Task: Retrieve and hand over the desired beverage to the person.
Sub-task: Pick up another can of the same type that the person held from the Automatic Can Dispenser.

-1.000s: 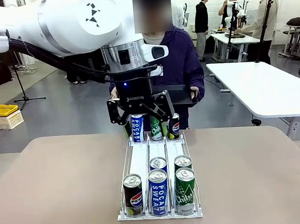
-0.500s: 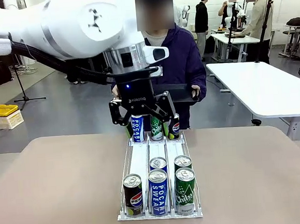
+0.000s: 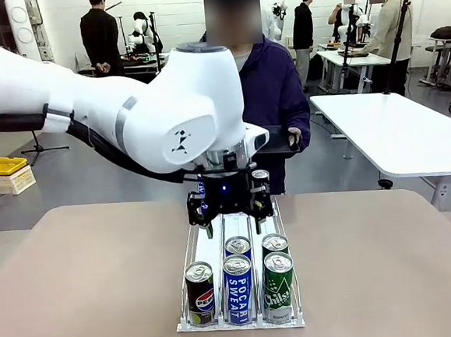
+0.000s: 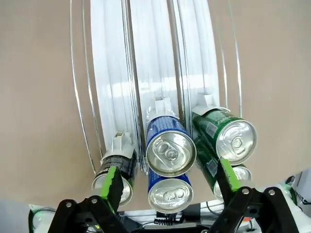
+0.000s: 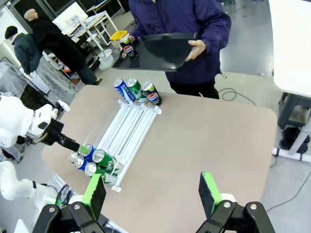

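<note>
The left fingers point(image 4: 112, 187) are spread wide and hold nothing, poised low over the near end of a wire rack point(image 3: 208, 248) on the table point(image 3: 86, 289). In the left wrist view they stand on either side of the middle lane's blue Pocari Sweat can point(image 4: 171, 153), clear of it. At the rack's near end, a black Pepsi can point(image 3: 200, 294), a second Pocari Sweat can point(image 3: 238, 288) and a green Chilsung can point(image 3: 278, 287) stand upright in the front row, with another blue and another green can just behind. Three more cans point(image 5: 138, 92) stand at the rack's far end. The person point(image 3: 274, 94) stands at the far side of the table with a black tray point(image 5: 160, 51), another Pepsi can standing at its edge. Which drink is wanted cannot be told. The right fingers point(image 5: 95, 194) hang high above the table, open and empty.
</note>
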You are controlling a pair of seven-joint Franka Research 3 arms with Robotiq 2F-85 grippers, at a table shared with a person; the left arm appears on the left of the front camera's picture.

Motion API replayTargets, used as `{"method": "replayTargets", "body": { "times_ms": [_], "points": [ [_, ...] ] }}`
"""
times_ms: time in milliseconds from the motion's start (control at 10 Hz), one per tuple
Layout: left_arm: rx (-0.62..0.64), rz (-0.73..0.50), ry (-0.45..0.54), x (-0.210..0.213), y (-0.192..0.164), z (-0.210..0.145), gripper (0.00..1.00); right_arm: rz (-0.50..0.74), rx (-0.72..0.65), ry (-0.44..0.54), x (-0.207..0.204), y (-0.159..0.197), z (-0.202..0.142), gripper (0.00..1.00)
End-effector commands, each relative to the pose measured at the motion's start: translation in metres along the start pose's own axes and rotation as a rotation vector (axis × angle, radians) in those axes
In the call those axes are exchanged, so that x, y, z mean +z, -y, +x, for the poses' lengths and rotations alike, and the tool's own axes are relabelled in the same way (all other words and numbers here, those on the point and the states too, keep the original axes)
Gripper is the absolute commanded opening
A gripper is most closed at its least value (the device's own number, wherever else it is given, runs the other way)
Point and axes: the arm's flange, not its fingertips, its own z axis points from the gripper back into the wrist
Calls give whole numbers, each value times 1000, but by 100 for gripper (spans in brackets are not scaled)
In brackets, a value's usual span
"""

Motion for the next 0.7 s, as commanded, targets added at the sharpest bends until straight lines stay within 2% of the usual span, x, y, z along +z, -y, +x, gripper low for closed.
{"method": "replayTargets", "body": {
  "times_ms": [0,300,600],
  "points": [
    [1,10,-19,-7,-1,-4,100,32,6,15,-2,2,0,100],
    [-17,34,-84,-8,-2,-19,100,32,6,15,-2,2,0,100],
    [-44,67,-81,-11,-1,-30,100,32,6,15,-2,2,0,100]
  ]
}}
